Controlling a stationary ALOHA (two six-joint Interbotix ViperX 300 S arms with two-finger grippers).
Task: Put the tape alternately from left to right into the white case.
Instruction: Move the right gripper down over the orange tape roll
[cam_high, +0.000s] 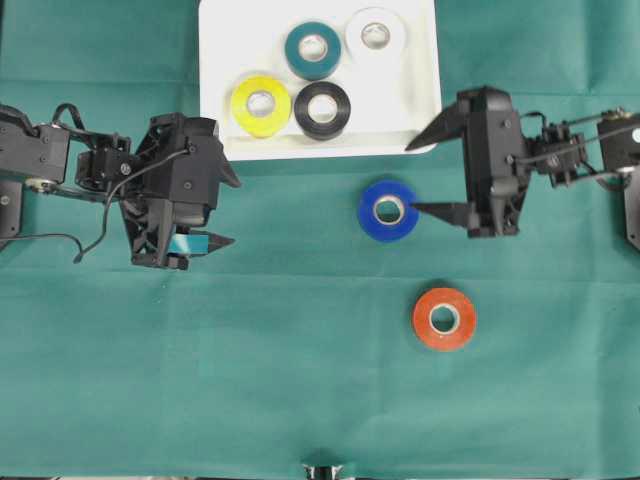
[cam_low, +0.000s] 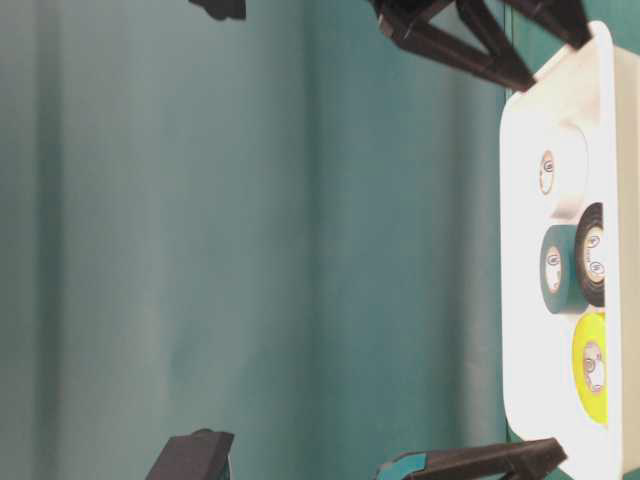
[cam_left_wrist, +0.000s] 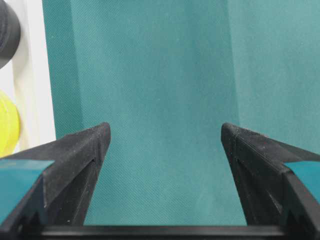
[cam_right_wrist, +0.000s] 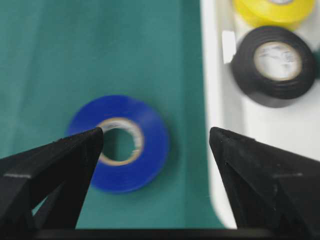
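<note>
The white case (cam_high: 220, 60) at the back holds the yellow (cam_high: 260, 104), teal (cam_high: 313, 49), white (cam_high: 375, 33) and black (cam_high: 322, 109) rolls of tape. On the cloth lie the blue roll (cam_high: 388, 210) and, nearer the front, the orange-red roll (cam_high: 444, 318). My right gripper (cam_high: 412, 178) is open just right of the blue roll, with one fingertip at the roll's edge and the other by the case's corner. In the right wrist view the blue roll (cam_right_wrist: 150, 145) sits ahead of the open gripper (cam_right_wrist: 156, 132), off to one side. My left gripper (cam_high: 230, 212) is open over bare cloth with nothing in it (cam_left_wrist: 164, 132).
Green cloth (cam_high: 250, 380) covers the table. The case's rim (cam_left_wrist: 37, 75) runs along one side of the left wrist view, with the yellow roll (cam_left_wrist: 7, 125) behind it. The case wall (cam_right_wrist: 215, 125) and black roll (cam_right_wrist: 245, 65) lie beside the right gripper.
</note>
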